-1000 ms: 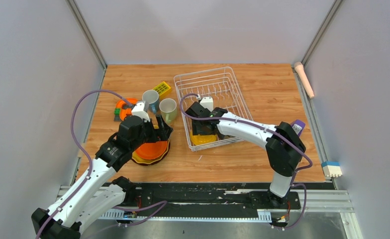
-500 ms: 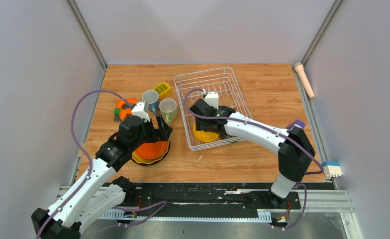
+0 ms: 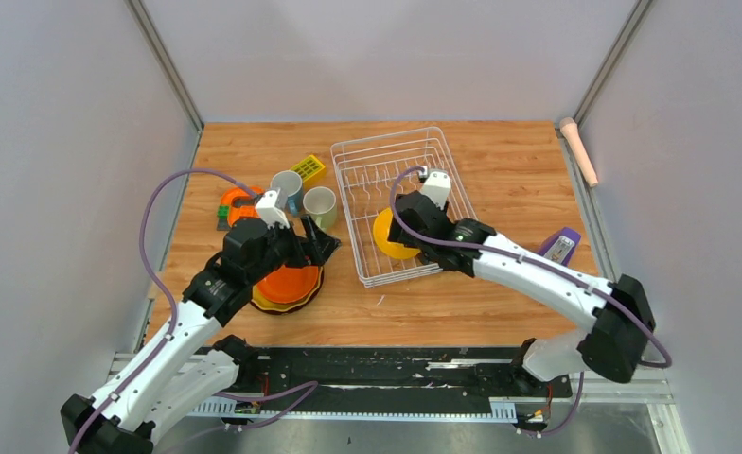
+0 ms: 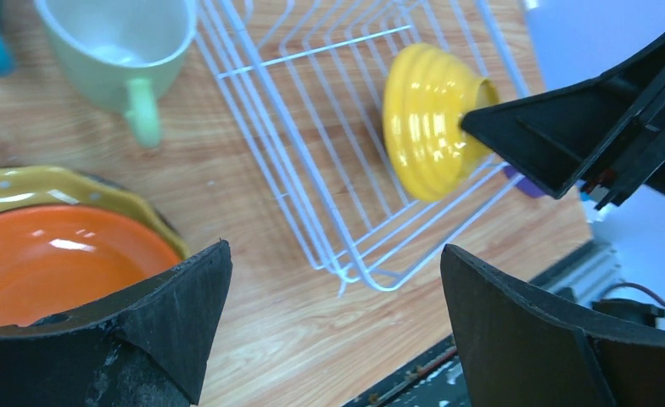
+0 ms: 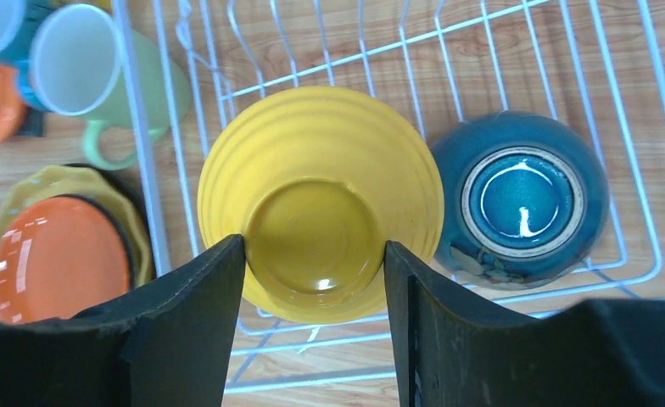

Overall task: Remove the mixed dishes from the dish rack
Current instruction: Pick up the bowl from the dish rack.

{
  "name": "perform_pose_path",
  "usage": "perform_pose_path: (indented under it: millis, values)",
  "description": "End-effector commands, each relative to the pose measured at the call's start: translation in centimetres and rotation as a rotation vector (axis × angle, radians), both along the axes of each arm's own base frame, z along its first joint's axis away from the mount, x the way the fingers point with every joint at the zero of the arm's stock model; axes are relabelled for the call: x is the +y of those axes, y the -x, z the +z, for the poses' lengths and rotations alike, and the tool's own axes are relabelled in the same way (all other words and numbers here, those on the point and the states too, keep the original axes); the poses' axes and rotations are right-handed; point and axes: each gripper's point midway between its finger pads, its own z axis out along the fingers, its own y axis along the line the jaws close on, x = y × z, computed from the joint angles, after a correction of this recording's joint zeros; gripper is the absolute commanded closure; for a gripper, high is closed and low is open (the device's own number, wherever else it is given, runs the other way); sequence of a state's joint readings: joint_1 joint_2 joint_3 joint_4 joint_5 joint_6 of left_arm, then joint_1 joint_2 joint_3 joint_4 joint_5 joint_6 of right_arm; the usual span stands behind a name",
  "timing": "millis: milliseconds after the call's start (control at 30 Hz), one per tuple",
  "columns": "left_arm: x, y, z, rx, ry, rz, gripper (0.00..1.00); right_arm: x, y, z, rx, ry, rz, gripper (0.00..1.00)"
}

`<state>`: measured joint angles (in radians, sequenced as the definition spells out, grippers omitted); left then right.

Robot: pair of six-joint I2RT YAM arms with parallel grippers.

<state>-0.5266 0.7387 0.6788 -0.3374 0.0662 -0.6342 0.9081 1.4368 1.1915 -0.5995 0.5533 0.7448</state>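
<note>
1. Yellow bowl (image 5: pixel 316 170) is clamped in my right gripper (image 5: pixel 314 254), which pinches its raised foot, the bottom facing the wrist camera.
2. It hangs over the near end of the dish rack (image 3: pixel 384 136); I cannot tell whether it touches the wires.
3. Dark bowl (image 5: pixel 520 199) lies upside-down in the rack, just beside it.
4. My left gripper (image 4: pixel 336 254) is spread wide above the orange plate (image 4: pixel 49 271), which is stacked on the yellow plate (image 4: pixel 58 182) outside the rack, near the pale green mug (image 4: pixel 113 51).

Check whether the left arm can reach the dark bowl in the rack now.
Probably not. The dark bowl lies in the dish rack on the side away from the left gripper, and the right gripper holds the yellow bowl over the rack between them.
</note>
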Motion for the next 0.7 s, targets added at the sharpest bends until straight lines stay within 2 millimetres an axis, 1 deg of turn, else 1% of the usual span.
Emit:
perform_pose_path:
  millis: [0,33,100,167,267,433,500,567,633,667]
  values:
    - [-3.1,0.2,3.2,-0.084,0.156,-0.139,0.00,2.2,0.2,6.6,-0.185,-0.325,0.085,0.93]
    - [-3.8,0.4,3.5,-0.087,0.178,-0.173,0.00,2.5,1.0,7.8,-0.205,-0.394,0.129,0.93]
    - [-4.5,0.7,3.8,-0.089,0.204,-0.216,0.00,2.9,2.0,9.5,-0.248,-0.500,0.193,0.93]
    - [-5.3,1.0,4.1,-0.097,0.236,-0.258,0.01,3.0,3.0,10.2,-0.254,-0.557,0.246,0.93]
    - [-6.3,1.5,5.4,-0.137,0.302,-0.323,0.03,3.5,4.4,10.5,-0.227,-0.604,0.311,0.93]
    - [-7.8,2.6,7.1,-0.167,0.425,-0.431,0.05,4.3,5.1,10.6,-0.203,-0.633,0.364,0.94]
    - [-8.1,2.5,7.2,-0.164,0.439,-0.442,0.07,4.5,5.2,10.6,-0.199,-0.637,0.372,0.94]
    - [-8.2,2.3,6.8,-0.150,0.438,-0.433,0.10,4.7,5.2,10.6,-0.198,-0.646,0.379,0.94]
    - [-8.3,2.1,6.5,-0.139,0.439,-0.432,0.18,5.0,5.4,10.7,-0.195,-0.661,0.394,0.94]
    - [-8.3,2.1,6.3,-0.132,0.443,-0.433,0.20,5.1,5.5,10.6,-0.190,-0.666,0.403,0.94]
